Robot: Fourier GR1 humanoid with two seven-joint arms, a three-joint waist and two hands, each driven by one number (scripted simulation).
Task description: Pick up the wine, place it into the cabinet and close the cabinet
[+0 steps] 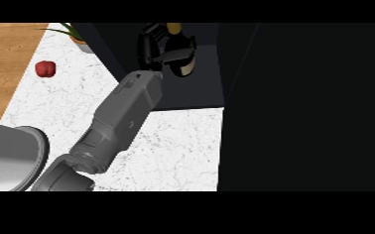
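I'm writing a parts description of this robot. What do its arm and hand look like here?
One arm shows: a boxy grey forearm with panel seams, widening to a rounded grey joint at the lower edge. It ends in a black hand with jointed fingers and a thumb. No cables, sleeves or markings are visible.

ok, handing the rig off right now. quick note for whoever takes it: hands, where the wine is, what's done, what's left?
One hand shows, on a forearm reaching from lower left into the open cabinet; which arm it is I can't say for sure. Its fingers are curled round the wine bottle.
The other hand is out of view.
Wine: inside the cabinet opening, in the hand; whether it rests on the shelf is unclear.
Done: pickup, carry to the cabinet.
Left: set it down, release, pull the arm out, close the dark door at right.
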